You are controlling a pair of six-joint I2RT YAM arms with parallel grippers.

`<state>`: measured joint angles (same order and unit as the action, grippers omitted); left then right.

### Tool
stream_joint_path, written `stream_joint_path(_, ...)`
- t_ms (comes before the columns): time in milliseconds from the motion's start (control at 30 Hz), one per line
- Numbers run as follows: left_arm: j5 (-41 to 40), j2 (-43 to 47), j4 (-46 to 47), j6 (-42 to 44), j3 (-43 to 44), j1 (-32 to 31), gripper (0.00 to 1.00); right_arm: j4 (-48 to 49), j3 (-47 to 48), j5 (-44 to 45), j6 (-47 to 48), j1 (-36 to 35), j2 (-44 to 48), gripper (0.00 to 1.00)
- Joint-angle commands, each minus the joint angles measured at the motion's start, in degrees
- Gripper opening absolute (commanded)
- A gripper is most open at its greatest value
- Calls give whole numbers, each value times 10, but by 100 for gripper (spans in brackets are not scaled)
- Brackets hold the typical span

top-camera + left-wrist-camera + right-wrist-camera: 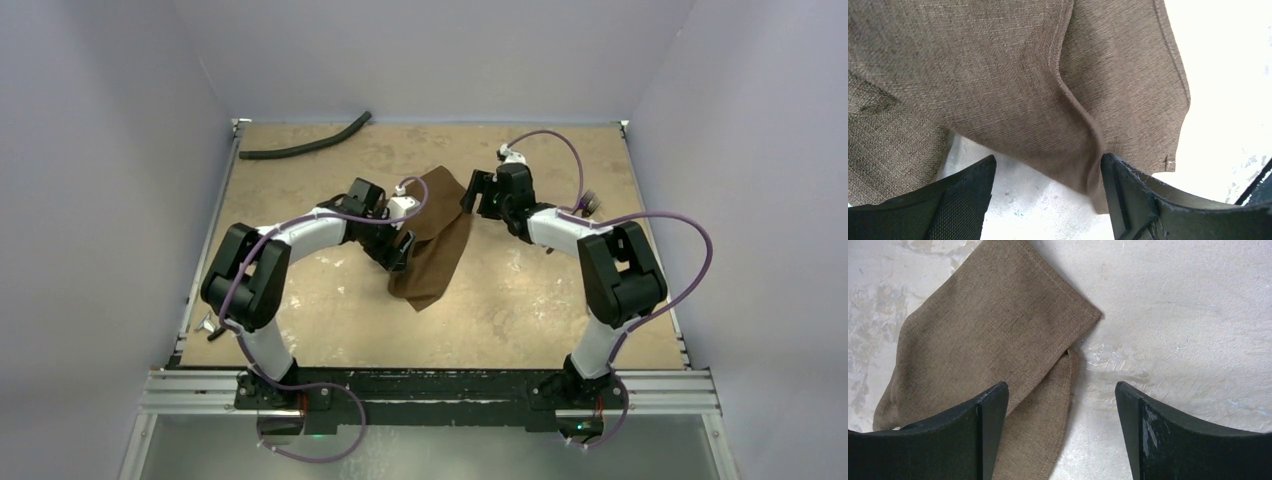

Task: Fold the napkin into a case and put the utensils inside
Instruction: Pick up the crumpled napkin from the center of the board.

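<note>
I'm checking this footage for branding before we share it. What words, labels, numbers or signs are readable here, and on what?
None: no readable text in any of the three views.
The napkin is plain brown cloth, with no printed label showing.
The left gripper and right gripper have bare black fingers, unmarked.
The table and the black hose show no lettering.

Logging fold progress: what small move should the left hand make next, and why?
Probably close the left hand on the napkin's raised edge: its jaws stand open, that edge lies just inside one finger, and the napkin is only loosely folded.
</note>
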<state>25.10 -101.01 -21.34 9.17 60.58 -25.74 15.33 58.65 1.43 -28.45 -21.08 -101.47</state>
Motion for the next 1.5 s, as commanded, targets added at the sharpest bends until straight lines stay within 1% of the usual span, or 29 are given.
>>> stream_joint_path(0, 48, 18, -11, 5, 20, -5, 78, -3, 20, -13, 13, 0, 22, 81)
stream_joint_path(67, 45, 35, -3, 4, 12, -5, 82, -5, 30, -13, 12, -1, 13, 81)
stream_joint_path(167, 43, 39, 1, 3, 3, -6, 82, -3, 39, -13, 6, -3, 0, 80)
stream_joint_path(267, 20, 31, 10, 9, -8, -5, 71, -4, 51, -13, 1, -9, -10, 79)
stream_joint_path(400, -4, 29, 16, 16, -10, -5, 42, -10, 65, -13, -3, -15, -21, 78)
stream_joint_path(533, -7, 33, -5, 14, 17, -5, 6, -20, 76, -13, -12, -18, -29, 77)
stream_joint_path(567, -17, 35, -16, 18, 29, -5, 0, -22, 79, -13, -15, -21, -31, 77)
stream_joint_path(667, -71, 50, -52, 40, 99, -6, 0, -35, 86, 4, -17, -30, -31, 78)
stream_joint_path(733, -102, 69, -65, 60, 151, -6, 0, -43, 86, 16, -20, -32, -29, 80)
stream_joint_path(833, -153, 89, -75, 90, 196, -5, 0, -42, 78, 21, -24, -32, -23, 83)
stream_joint_path(900, -184, 92, -90, 104, 209, -6, 0, -38, 72, 23, -22, -32, -18, 86)
stream_joint_path(1000, -203, 92, -104, 108, 187, -5, 0, -32, 62, 39, 3, -35, -8, 88)
stream_joint_path(1100, -219, 99, -99, 112, 153, -5, 0, 9, 29, 66, 88, -43, 24, 89)
stream_joint_path(1167, -243, 105, -92, 121, 141, -6, 0, 56, -3, 47, 160, -43, 46, 89)
stream_joint_path(1233, -272, 115, -84, 132, 133, -6, 0, 113, -43, -16, 249, -43, 71, 84)
stream_joint_path(1333, -294, 129, -80, 145, 128, -5, 0, 170, -85, -134, 364, -44, 103, 82)
stream_joint_path(1367, -296, 133, -79, 148, 126, -5, 0, 172, -85, -153, 397, -46, 104, 82)
stream_joint_path(1467, -294, 144, -79, 149, 119, -5, 0, 113, -33, -144, 446, -47, 73, 81)
